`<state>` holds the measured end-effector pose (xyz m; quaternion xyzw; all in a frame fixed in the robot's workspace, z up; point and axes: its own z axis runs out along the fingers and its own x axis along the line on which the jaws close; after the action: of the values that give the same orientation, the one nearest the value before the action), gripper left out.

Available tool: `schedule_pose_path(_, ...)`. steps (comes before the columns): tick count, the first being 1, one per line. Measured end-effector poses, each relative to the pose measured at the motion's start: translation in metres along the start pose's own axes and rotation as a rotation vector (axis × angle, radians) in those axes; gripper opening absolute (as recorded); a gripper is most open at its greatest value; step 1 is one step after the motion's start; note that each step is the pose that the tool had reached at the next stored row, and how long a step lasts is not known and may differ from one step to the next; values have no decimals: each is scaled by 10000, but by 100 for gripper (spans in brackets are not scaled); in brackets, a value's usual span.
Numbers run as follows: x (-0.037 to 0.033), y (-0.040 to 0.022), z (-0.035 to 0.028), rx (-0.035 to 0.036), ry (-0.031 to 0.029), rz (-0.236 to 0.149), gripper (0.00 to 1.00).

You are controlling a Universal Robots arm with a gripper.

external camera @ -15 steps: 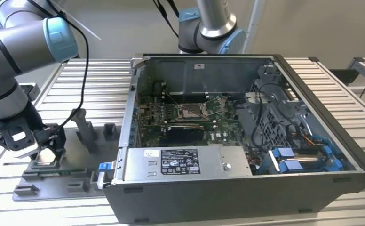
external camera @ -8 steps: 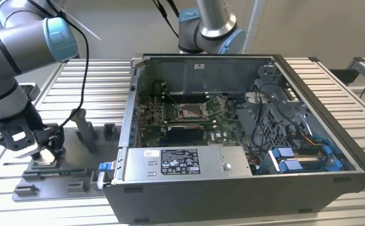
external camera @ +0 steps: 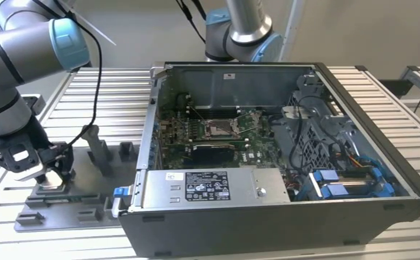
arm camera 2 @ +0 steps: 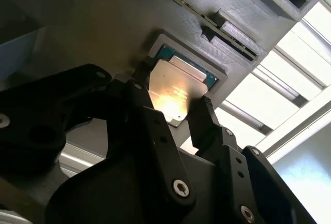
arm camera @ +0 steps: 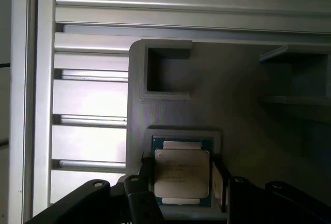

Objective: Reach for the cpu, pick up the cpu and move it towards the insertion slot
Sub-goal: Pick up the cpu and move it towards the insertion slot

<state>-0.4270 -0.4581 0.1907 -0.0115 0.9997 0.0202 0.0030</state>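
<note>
Slatted metal table (external camera: pixel 102 92) bearing grey fixture tray (arm camera: pixel 243 110): pincer (external camera: pixel 50 174) clamped on opposite edges of the cpu (arm camera: pixel 182 175), seated in its recess; insertion slot (external camera: pixel 218 128) well apart, inside computer case (external camera: pixel 282 216).

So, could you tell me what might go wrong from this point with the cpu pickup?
The cpu sits in a snug recess of the grey fixture; if the gripper straddling it lifts off-centre, the chip may tilt and jam.
The insertion slot lies deep inside the computer case, so the arm might clip its walls or cables.
</note>
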Motion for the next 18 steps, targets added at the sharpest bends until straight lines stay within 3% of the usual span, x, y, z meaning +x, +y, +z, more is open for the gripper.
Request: schedule_pose_path(18,-2,13,-305,40,21,1,0)
